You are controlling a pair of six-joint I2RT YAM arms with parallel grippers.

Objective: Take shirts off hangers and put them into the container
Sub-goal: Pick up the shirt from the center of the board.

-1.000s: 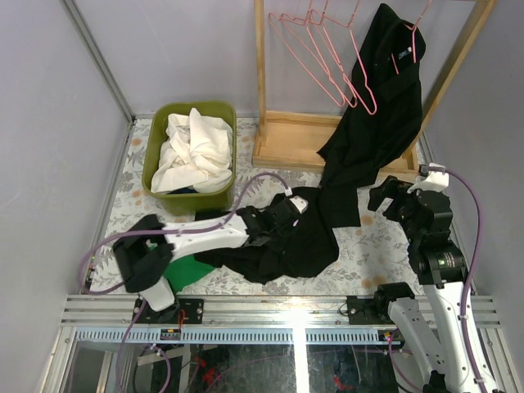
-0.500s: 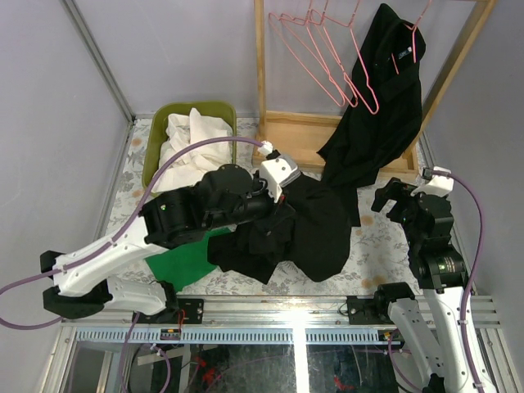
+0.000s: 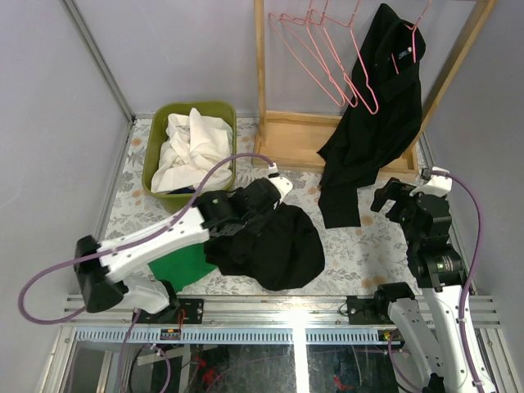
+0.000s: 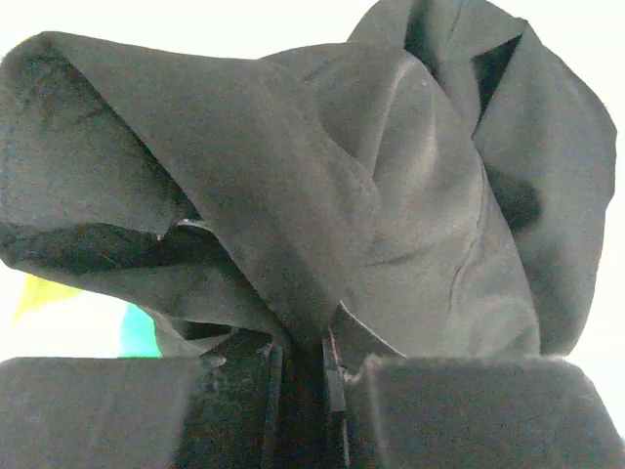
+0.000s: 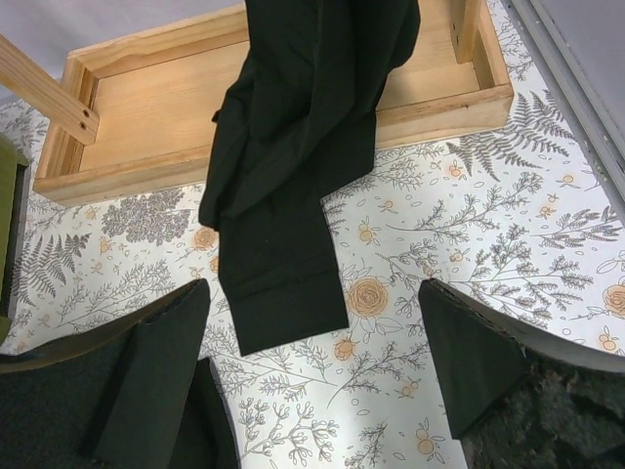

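A crumpled black shirt (image 3: 282,246) lies bunched on the table in front of the left arm. My left gripper (image 3: 246,219) is shut on a fold of this shirt (image 4: 322,195), and the cloth runs down between the jaws (image 4: 303,344). A second black shirt (image 3: 372,115) hangs from a pink hanger (image 3: 419,33) on the rack, its sleeve (image 5: 288,225) reaching the table. Empty pink hangers (image 3: 323,49) hang to its left. The olive-green container (image 3: 154,151) at the back left holds a white shirt (image 3: 192,151). My right gripper (image 5: 317,362) stands open and empty, just short of the sleeve.
A wooden rack with a tray-like base (image 3: 291,139) stands at the back, its base (image 5: 146,107) just behind the hanging sleeve. A flat bright green cloth (image 3: 184,264) lies beside the left arm. Grey walls close in on both sides.
The left arm has swung up and left with the black shirt, gathering it into a bundle apart from the hanging shirt. The right arm has hardly moved.
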